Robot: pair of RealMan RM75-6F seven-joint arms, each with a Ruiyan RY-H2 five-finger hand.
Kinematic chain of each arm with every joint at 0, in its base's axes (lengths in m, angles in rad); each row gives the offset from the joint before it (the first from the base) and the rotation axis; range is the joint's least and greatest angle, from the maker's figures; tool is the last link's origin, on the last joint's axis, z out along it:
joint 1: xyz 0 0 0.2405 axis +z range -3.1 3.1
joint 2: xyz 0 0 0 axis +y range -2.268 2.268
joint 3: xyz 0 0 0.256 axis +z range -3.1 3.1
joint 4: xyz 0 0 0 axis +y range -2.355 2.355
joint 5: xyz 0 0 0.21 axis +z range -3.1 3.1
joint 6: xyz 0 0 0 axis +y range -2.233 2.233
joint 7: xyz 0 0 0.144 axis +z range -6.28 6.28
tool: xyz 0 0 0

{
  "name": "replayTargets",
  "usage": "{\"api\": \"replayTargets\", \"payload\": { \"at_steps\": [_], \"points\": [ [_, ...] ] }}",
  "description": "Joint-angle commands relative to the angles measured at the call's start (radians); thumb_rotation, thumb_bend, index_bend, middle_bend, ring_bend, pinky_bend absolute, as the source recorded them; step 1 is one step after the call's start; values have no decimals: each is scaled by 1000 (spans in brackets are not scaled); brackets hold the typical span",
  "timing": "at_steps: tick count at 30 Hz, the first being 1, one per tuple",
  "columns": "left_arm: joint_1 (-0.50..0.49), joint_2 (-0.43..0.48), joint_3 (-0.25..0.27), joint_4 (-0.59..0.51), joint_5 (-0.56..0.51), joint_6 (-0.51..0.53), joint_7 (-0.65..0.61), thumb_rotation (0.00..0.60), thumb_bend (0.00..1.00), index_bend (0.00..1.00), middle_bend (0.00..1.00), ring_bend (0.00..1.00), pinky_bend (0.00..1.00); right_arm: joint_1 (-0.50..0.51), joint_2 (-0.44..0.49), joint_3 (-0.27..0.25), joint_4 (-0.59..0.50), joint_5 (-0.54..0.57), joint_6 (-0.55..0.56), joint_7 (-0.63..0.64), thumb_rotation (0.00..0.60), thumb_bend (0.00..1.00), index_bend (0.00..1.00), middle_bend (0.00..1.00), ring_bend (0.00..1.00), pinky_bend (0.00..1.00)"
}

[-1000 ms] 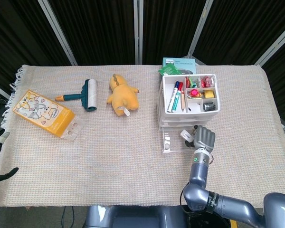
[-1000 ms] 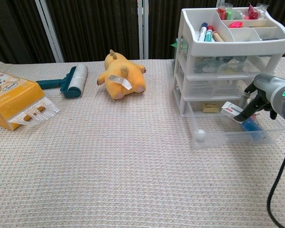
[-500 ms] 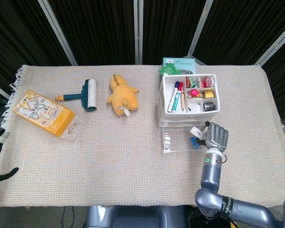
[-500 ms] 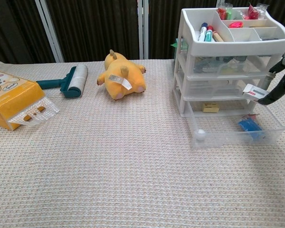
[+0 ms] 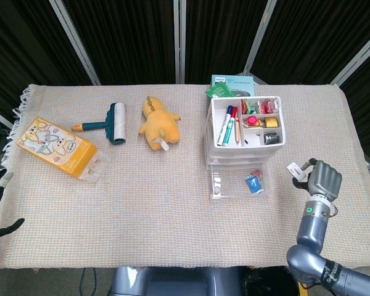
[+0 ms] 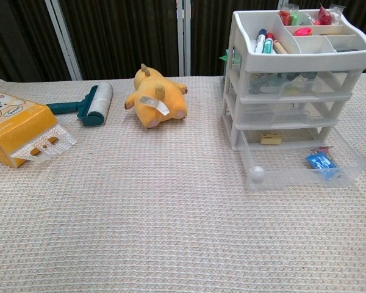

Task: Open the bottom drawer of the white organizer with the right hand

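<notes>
Now the bottom drawer [image 5: 237, 183] of the white organizer [image 5: 243, 129] juts open toward the bench's front edge, while the right hand [image 5: 321, 179], fingers pinching a small white tag, sits apart near the right edge.

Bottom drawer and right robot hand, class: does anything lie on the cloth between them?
Nothing visible does. In the head view the right robot hand sits off to the right of the bottom drawer, which is already pulled out, and only bare cloth lies between them. The hand pinches a small white tag.
</notes>
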Motion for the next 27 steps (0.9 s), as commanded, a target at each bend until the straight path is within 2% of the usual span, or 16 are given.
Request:
{"api": "replayTargets", "payload": {
  "at_steps": [1, 6, 10, 12, 17, 20, 22, 24, 26, 27],
  "points": [
    [-1, -1, -1, -1, -2, -2, 5, 600, 96, 0, 0, 0, 0, -38, 31, -20, 41, 13, -60, 52, 600, 228, 571, 968, 959, 715],
    [-2, -5, -2, -5, -6, -6, 19, 600, 96, 0, 0, 0, 0, -72, 56, -42, 94, 23, -130, 110, 600, 224, 541, 966, 959, 714],
    [-3, -8, -2, -8, -8, -9, 32, 600, 96, 0, 0, 0, 0, -87, 75, -56, 113, 18, -178, 142, 600, 182, 399, 963, 958, 715],
    [-4, -8, -2, -10, -8, -11, 35, 600, 96, 0, 0, 0, 0, -93, 83, -63, 112, 4, -189, 157, 600, 166, 364, 962, 958, 715],
    [-4, -9, -3, -12, -12, -12, 38, 600, 97, 0, 0, 0, 0, -113, 103, -82, 91, -48, -194, 206, 600, 163, 349, 961, 958, 714],
    [-3, -9, -4, -11, -14, -12, 37, 600, 96, 0, 0, 0, 0, -129, 117, -93, 75, -88, -195, 243, 600, 163, 348, 927, 930, 693],
    [-4, -10, -5, -10, -15, -13, 38, 600, 96, 0, 0, 0, 0, -143, 126, -97, 61, -131, -191, 282, 600, 163, 344, 839, 855, 646],
    [-4, -13, -7, -9, -19, -14, 42, 600, 98, 0, 0, 0, 0, -168, 138, -112, 44, -224, -192, 354, 600, 162, 337, 730, 769, 614],
    [-5, -18, -8, -9, -26, -19, 50, 600, 101, 0, 0, 0, 0, -196, 148, -134, 31, -353, -188, 443, 600, 162, 310, 596, 653, 565],
    [-6, -21, -8, -11, -30, -23, 58, 600, 102, 0, 0, 0, 0, -218, 153, -160, 38, -455, -185, 509, 600, 161, 282, 512, 572, 509]
  ]
}}
